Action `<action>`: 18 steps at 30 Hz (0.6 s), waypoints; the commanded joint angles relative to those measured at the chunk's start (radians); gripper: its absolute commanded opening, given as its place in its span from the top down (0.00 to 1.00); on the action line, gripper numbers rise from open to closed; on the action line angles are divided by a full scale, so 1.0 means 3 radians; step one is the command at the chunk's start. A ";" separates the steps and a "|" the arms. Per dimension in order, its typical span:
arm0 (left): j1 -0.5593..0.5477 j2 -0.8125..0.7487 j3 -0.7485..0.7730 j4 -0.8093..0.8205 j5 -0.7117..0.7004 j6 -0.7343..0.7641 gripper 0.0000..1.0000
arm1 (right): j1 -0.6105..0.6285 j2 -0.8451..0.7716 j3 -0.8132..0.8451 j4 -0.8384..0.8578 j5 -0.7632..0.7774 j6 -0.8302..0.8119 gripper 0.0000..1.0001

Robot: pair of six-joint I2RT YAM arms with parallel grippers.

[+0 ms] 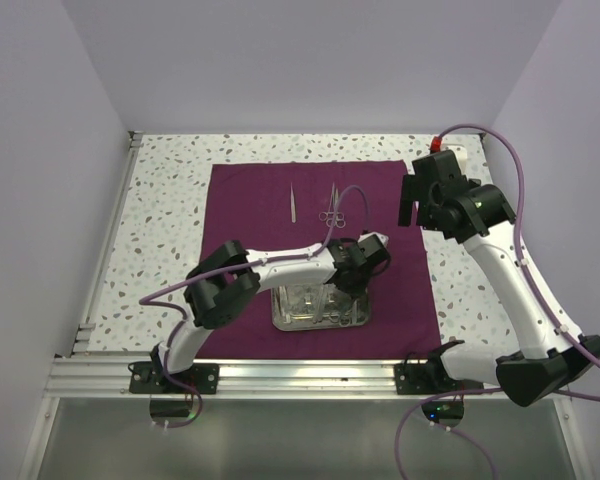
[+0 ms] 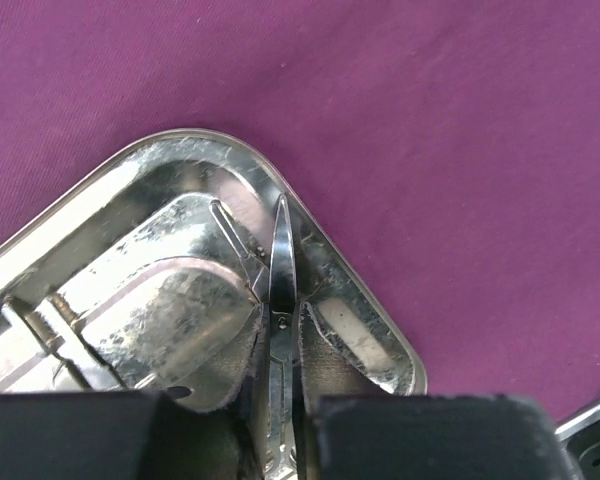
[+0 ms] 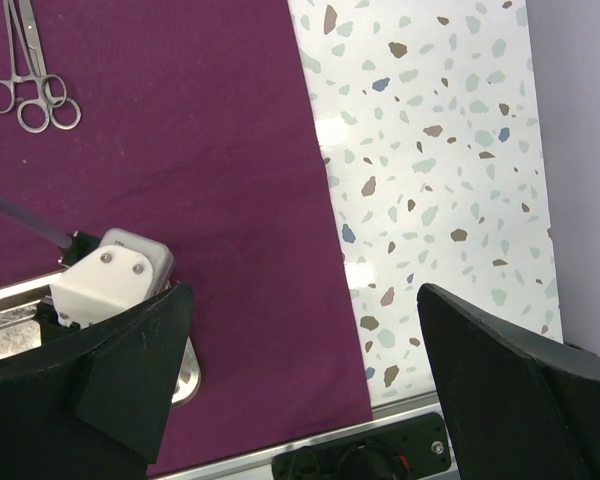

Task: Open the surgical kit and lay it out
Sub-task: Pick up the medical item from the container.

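The dark purple cloth (image 1: 250, 200) lies spread flat on the table. On its near part stands the steel tray (image 1: 320, 318); its corner shows in the left wrist view. My left gripper (image 1: 365, 262) hangs over the tray's right corner. In the left wrist view it (image 2: 282, 335) is shut on thin silver scissors (image 2: 281, 260) whose point sticks out past the fingers. Another instrument (image 2: 40, 325) lies in the tray. Tweezers (image 1: 292, 200) and ring-handled forceps (image 1: 332, 207) lie on the far cloth. My right gripper (image 1: 420, 205) (image 3: 302, 300) hovers open and empty over the cloth's right edge.
The speckled tabletop (image 1: 170, 200) shows around the cloth. A metal rail (image 1: 280, 375) runs along the near edge and another down the left side. A white box with a red part (image 1: 445, 150) sits on my right gripper. Pale walls close in three sides.
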 commanded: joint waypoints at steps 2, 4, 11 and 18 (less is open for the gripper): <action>0.0007 0.0320 -0.0294 -0.0086 0.0175 -0.0030 0.96 | -0.0028 0.0010 0.0099 -0.0007 0.0092 -0.0036 0.02; 0.0017 0.0320 -0.0345 -0.0086 0.0175 -0.0015 1.00 | -0.0028 0.0015 0.0088 0.0013 0.0081 -0.0021 0.01; 0.0022 0.0105 -0.0172 -0.0362 -0.0044 0.0067 1.00 | -0.0033 0.0020 0.0088 0.0044 0.0040 0.0010 0.02; 0.0068 -0.0151 0.0431 -0.0893 -0.0310 0.0128 1.00 | -0.0038 0.0005 0.0160 0.0034 0.0046 0.0051 0.02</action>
